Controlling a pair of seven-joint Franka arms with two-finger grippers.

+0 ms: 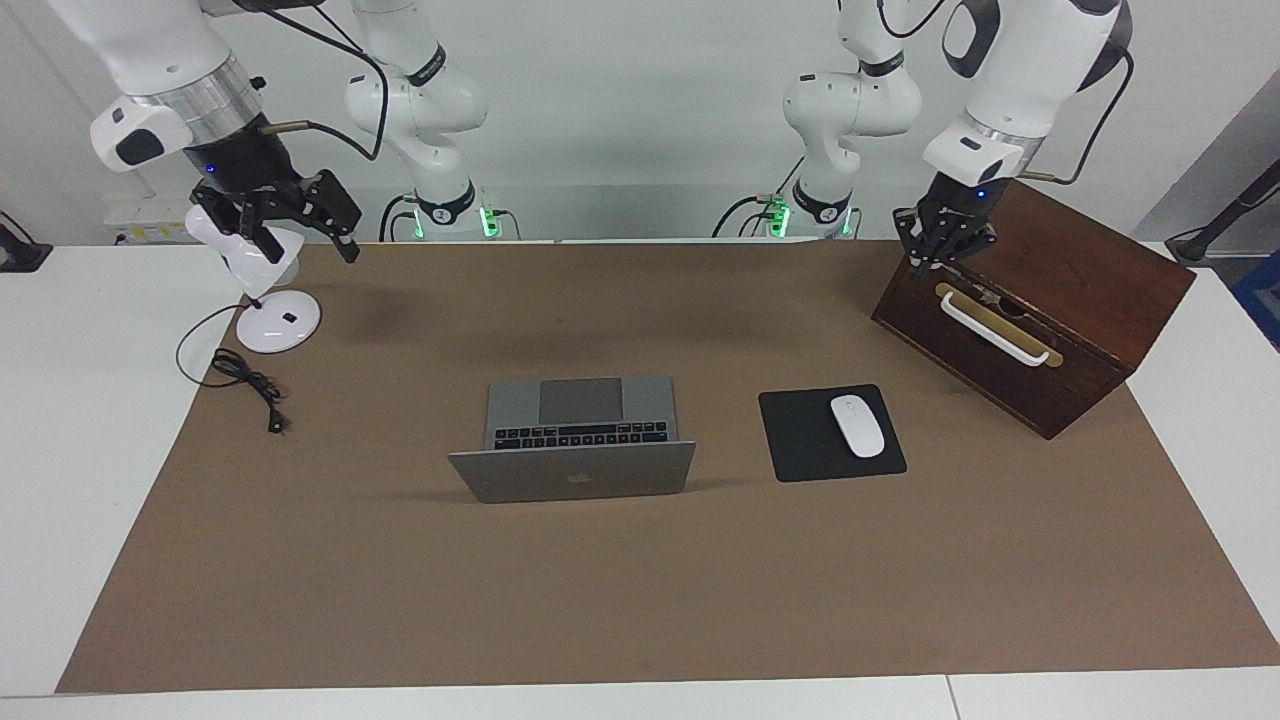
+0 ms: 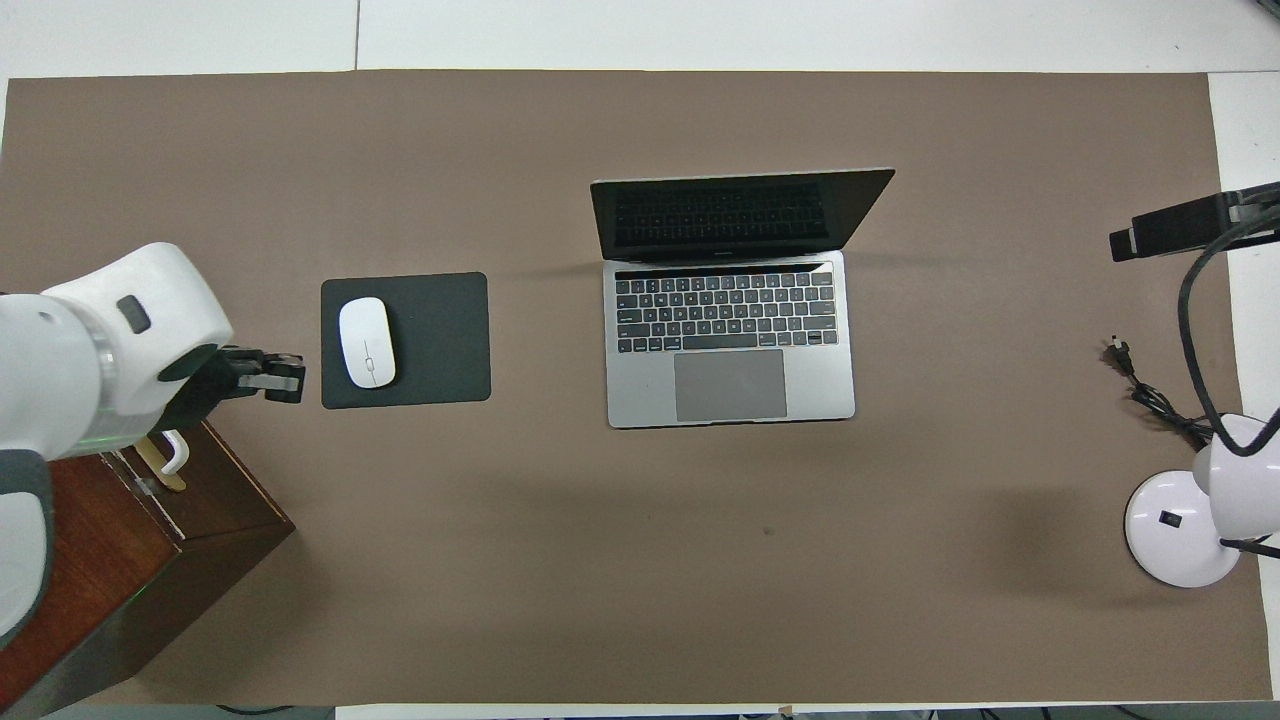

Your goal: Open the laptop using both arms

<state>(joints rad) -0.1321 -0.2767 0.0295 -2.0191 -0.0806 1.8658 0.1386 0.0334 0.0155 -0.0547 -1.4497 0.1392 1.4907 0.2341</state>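
On the brown mat (image 1: 640, 600), the laptop (image 1: 580, 440) at frame centre stands open, task apparently done; left gripper (image 1: 945, 245) pinched empty upper right, right gripper (image 1: 300, 225) spread empty upper left.

My white table (image 1: 60, 420) carries a brown paper mat (image 1: 640, 590). On it sit the open silver-grey laptop (image 1: 580, 440), a black mouse pad (image 1: 805, 440), a dark wooden box (image 1: 1050, 310) and a white desk lamp (image 1: 275, 320).

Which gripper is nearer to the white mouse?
Left. The left gripper hangs over the wooden box beside the mouse; the right gripper is up by the lamp at the table's other end.
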